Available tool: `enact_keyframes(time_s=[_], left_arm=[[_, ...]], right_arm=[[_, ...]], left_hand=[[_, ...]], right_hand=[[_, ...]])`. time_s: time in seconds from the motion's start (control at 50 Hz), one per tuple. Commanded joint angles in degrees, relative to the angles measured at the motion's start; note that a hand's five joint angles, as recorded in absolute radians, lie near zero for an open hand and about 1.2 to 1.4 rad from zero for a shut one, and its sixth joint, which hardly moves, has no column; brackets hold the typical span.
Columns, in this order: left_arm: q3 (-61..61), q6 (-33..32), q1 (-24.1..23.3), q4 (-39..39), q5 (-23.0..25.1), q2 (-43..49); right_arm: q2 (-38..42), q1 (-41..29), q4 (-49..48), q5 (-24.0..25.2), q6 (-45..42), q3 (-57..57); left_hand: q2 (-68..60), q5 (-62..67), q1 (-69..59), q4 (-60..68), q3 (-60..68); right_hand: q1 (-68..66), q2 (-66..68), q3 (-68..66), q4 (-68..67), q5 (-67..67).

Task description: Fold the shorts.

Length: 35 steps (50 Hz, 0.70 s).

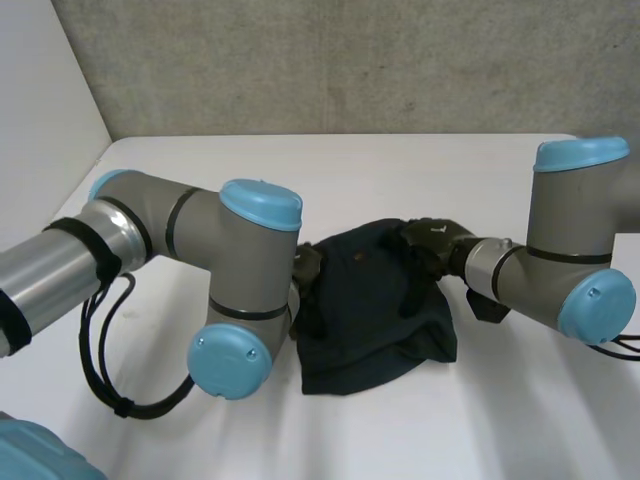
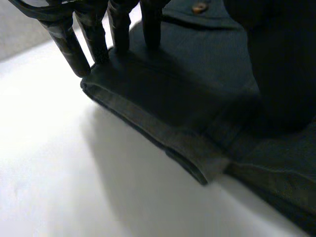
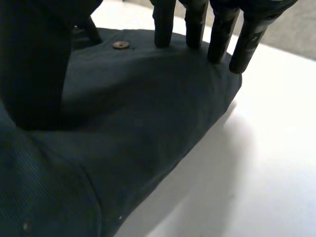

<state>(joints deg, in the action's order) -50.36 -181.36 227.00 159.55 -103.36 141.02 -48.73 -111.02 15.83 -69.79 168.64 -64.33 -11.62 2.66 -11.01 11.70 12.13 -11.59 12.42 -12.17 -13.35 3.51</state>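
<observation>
Locate the shorts (image 1: pixel 375 305) at the centre of the frame, bunched in a dark heap on the white table (image 1: pixel 420 170). The left hand (image 1: pixel 306 268) meets their left edge. Its fingers (image 2: pixel 96 42) are straight, tips pressed on the cloth beside a folded hem. The right hand (image 1: pixel 432 240) sits at the heap's upper right, fingers (image 3: pixel 195 24) straight and spread, tips down near a button (image 3: pixel 120 45). Treat this as mid-fold, with the layers being pressed. You will probably need to flatten the heap evenly before making another fold.

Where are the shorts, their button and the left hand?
shorts (image 1: pixel 372 312): head view, middle of the dark cloth.
button (image 3: pixel 120 45): right wrist view, its centre.
left hand (image 2: pixel 97 37): left wrist view, on one finger.
</observation>
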Motion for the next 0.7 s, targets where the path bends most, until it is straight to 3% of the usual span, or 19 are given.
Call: enact_keyframes(time_s=[0.02, 0.2, 0.36, 0.4, 0.48, 0.5, 0.58, 0.7], left_arm=[[-4.8, -0.1, -1.6, -2.1, -1.5, -1.1], [-6.9, -0.1, -1.8, -2.1, -2.4, -5.8], [-7.1, -0.2, -1.9, -2.1, -2.4, -11.0], [-7.6, -0.1, -1.6, -2.1, -2.4, -15.1], [-9.8, 0.0, 1.0, -2.1, -2.3, -23.8], [-10.4, 0.0, 1.9, -2.1, -2.2, -25.9], [-12.8, -0.1, 7.4, -2.1, -1.6, -35.4], [-14.9, -0.2, 14.9, -3.9, 6.8, -44.3]], right_arm=[[0.3, 0.1, 1.0, -1.0, -11.7, -3.5], [-2.8, 0.5, -1.1, -0.6, -15.0, -7.5], [-10.6, 0.5, -9.9, -0.9, -13.9, -11.9], [-14.4, 0.4, -12.9, -2.2, -11.8, -13.2], [-22.4, 0.7, -14.9, -9.5, -4.2, -13.6], [-25.9, 1.0, -14.9, -13.0, -1.1, -13.5], [-34.3, 2.2, -12.5, -19.5, 3.4, -13.4], [-39.3, 5.4, -3.4, -20.7, 2.7, -11.4]], left_hand=[[0.6, -1.6, 0.0, -0.6, -1.1], [0.9, -1.9, 0.3, -1.0, -1.4], [0.9, -1.9, 0.3, -1.0, -1.4], [1.4, -2.4, 0.8, -1.5, -1.9], [1.6, -2.7, 1.0, -1.7, -2.1], [1.6, -2.7, 1.0, -1.7, -2.1], [1.6, -2.7, 1.0, -1.7, -2.1], [1.6, -2.7, 1.0, -1.7, -2.1]], right_hand=[[1.6, -2.4, 2.2, 3.4, -3.5], [1.6, -2.4, 2.2, 3.4, -3.5], [1.6, -2.4, 2.2, 3.4, -3.5], [1.6, -2.4, 2.2, 3.4, -3.5], [1.6, -2.4, 2.2, 3.4, -3.5], [1.6, -2.4, 2.2, 3.4, -3.5], [1.6, -2.4, 2.2, 3.4, -3.5], [1.6, -2.4, 2.2, 3.4, -3.5]])
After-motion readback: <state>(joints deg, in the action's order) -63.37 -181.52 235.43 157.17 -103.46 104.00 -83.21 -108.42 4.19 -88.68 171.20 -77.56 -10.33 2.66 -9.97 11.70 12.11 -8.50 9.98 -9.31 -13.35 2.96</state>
